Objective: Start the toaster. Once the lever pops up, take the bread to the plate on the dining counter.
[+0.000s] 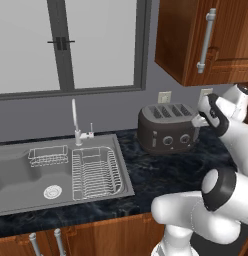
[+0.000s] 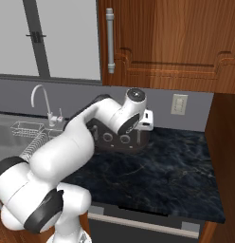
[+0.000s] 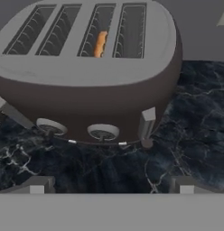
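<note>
On the dark marble countertop (image 1: 161, 172) in the left base view, the toaster (image 1: 167, 128) stands against the far wall, right of the steel sink (image 1: 26, 175), whose basin holds a wire dish rack (image 1: 96, 172). From the right base view, the arm hides most of the toaster (image 2: 131, 137). Hand view: the pincer (image 3: 111, 185) stands open near the toaster's front, gripping nothing; the bread (image 3: 100, 44) sits down in the third slot.

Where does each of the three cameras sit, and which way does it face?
Left base view: behind the arm, to its left, facing sink, toaster; arm at lower right.
Right base view: behind, to its right, facing the worktop; arm half-hides the toaster.
Hand view: on the hand, close above the toaster; open gripper at bottom, bread in a slot.
All three share the toaster.
</note>
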